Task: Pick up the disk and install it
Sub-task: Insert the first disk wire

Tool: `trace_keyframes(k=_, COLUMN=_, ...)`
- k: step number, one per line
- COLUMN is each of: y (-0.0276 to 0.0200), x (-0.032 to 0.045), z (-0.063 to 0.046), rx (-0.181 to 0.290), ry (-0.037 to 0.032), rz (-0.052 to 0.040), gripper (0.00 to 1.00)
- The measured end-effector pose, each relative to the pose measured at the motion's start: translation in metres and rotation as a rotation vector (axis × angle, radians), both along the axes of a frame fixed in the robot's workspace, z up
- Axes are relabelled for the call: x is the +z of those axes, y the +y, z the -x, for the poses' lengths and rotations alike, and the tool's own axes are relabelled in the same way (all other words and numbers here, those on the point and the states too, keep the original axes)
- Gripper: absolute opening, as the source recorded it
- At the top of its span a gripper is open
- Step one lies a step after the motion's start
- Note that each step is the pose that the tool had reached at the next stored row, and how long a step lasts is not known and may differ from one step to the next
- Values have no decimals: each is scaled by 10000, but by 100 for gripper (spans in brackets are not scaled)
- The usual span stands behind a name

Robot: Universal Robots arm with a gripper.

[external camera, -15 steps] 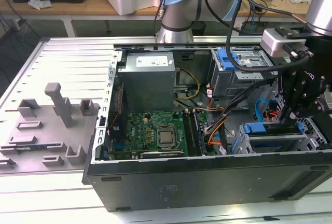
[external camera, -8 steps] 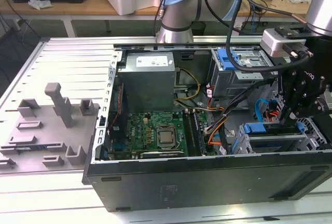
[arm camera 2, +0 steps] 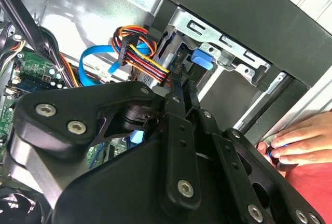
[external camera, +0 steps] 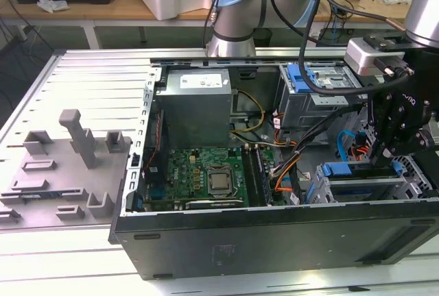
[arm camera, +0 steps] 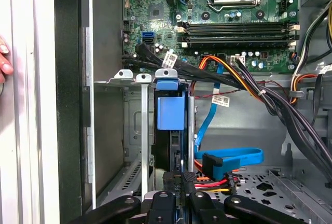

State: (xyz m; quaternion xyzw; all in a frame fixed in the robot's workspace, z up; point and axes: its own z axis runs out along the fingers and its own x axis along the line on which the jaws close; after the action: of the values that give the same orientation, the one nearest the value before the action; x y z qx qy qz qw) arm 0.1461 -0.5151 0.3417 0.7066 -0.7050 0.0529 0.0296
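Most of the silver hard drive with blue side rails [arm camera: 170, 109] is buried in the grey metal drive cage [arm camera: 109, 130], so you really just get its blue end handle. The body of the black pincer [arm camera: 179, 182] gets chopped by the frame edge in the first wrist view. A person's hand [arm camera 2: 303, 141] runs off the edge in both wrist views.

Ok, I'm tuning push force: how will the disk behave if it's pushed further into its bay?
The disk is probably rigid and dense, so it shouldn't bend. Sitting between the metal cage walls, it likely slides straight but may jam if tilted. Its blue handle looks plastic, so it might flex under load.
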Motion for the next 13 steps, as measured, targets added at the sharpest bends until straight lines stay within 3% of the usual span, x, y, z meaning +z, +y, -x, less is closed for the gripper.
trace_keyframes(k=13, y=-13, x=6, z=0, rx=0, ry=0, rz=-2, gripper=17)
